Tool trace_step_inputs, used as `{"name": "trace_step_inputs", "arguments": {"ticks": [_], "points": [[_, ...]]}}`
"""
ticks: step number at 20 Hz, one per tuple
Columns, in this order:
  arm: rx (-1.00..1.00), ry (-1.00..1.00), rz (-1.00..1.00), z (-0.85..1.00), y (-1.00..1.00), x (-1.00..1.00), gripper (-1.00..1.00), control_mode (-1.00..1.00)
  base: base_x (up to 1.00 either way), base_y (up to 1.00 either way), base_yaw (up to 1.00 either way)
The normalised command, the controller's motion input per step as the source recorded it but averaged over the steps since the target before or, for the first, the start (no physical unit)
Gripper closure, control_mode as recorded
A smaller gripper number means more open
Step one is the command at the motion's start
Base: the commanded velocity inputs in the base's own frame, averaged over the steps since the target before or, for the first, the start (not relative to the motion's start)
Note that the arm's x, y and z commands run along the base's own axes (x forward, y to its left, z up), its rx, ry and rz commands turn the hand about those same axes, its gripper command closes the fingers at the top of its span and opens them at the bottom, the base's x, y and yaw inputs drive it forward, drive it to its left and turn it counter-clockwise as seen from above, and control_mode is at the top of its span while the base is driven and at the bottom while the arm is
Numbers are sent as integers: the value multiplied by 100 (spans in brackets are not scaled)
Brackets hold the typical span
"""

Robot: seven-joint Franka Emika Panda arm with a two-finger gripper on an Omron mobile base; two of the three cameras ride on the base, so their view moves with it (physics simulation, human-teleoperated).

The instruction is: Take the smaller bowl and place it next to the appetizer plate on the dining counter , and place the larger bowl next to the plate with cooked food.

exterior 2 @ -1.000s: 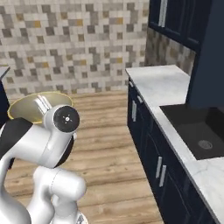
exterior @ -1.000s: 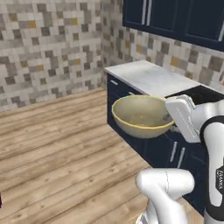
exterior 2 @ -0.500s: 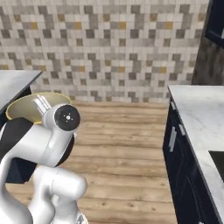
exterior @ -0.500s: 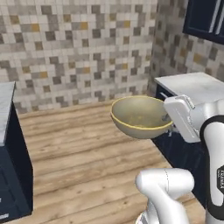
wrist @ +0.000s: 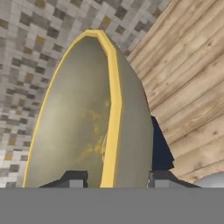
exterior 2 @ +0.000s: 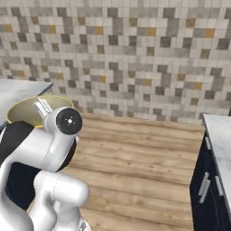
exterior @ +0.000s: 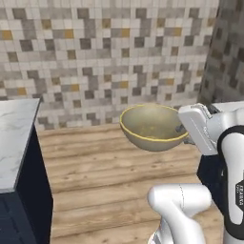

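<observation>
A mosaic-tiled wall (exterior: 109, 57) rises behind a wood-plank floor (exterior: 105, 176). A marble worktop (exterior: 14, 138) on a navy base stands at the left. The larger bowl (exterior: 151, 126), beige with a yellow rim, hangs in the air over the floor, its rim pinched by the pincer (wrist: 114, 177).

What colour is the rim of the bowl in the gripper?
Yellow, on a beige-tan larger bowl; the hand view shows it best.

Mosaic tile wall (exterior: 95, 57) at back, wood plank floor (exterior 2: 144, 167) below, navy cabinet w/ handles (exterior 2: 212, 194) at right.
</observation>
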Motion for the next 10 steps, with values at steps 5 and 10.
{"name": "trace_step_inputs", "arguments": {"ticks": [5, 10], "points": [[0, 0, 0, 0, 0, 0, 100, 100, 100, -15, 33], [0, 0, 0, 0, 0, 0, 100, 100, 100, -24, 37]]}}
